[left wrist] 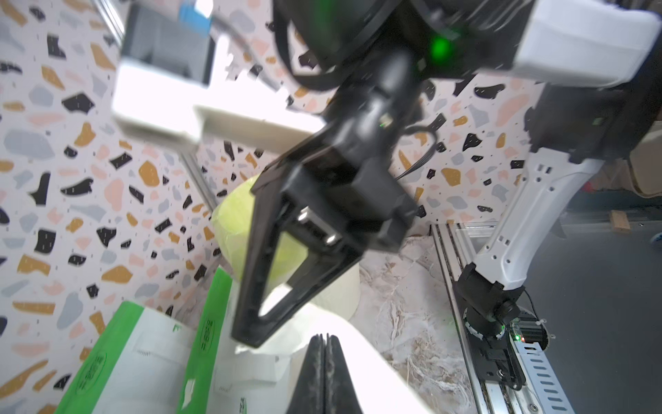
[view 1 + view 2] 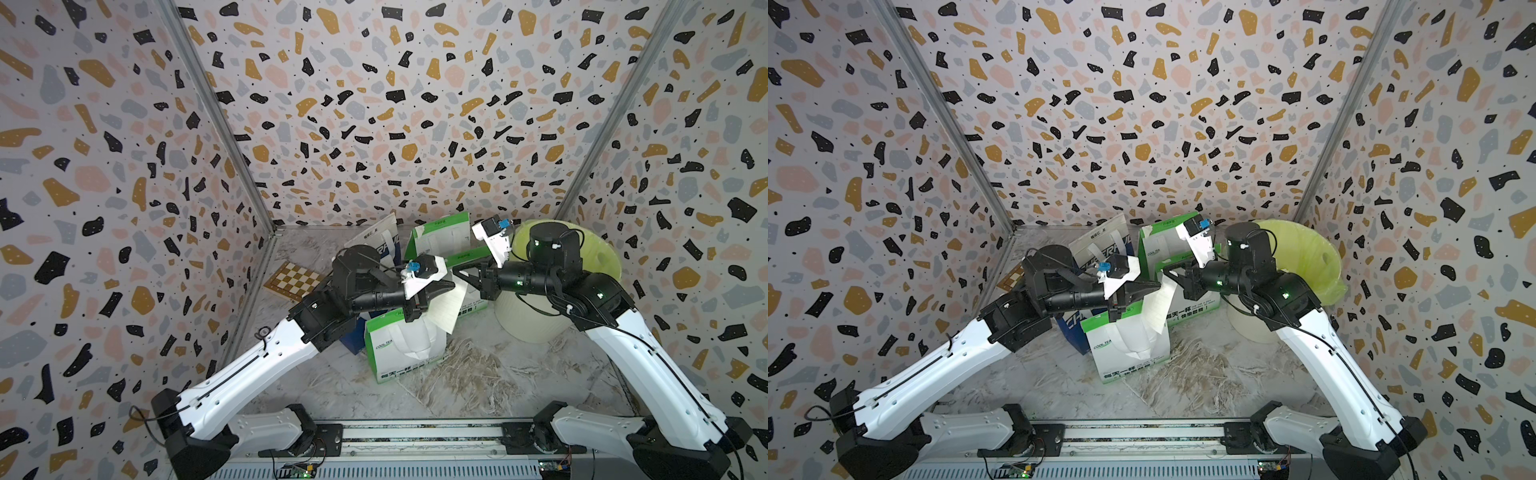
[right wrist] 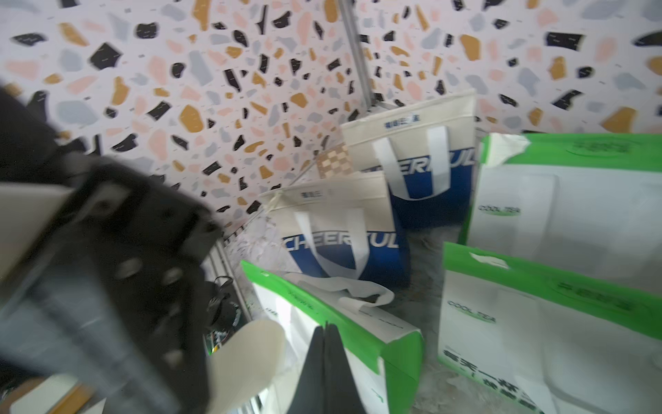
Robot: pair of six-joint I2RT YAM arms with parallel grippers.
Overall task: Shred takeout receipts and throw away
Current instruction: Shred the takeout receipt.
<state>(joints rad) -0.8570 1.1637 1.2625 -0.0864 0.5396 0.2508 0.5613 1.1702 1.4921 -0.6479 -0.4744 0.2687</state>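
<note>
Left claw (image 2: 451, 286) clamped on the top edge of 1 receipt (image 2: 448, 309), which hangs just below its tips, long axis running down toward the green-and-white bag (image 2: 399, 357). Right claw (image 2: 457, 273) also closed, tip to tip with the left at that same edge; whether it pinches paper, cannot tell. Bin (image 2: 600, 253) sits behind the right claw, so that arm is nearer for the drop.

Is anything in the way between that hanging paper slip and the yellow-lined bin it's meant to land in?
Yes, the right arm itself: it stretches from over the bin to the receipt, covering part of the bin's mouth. A green-and-white bag stands below, beside the bin.
</note>
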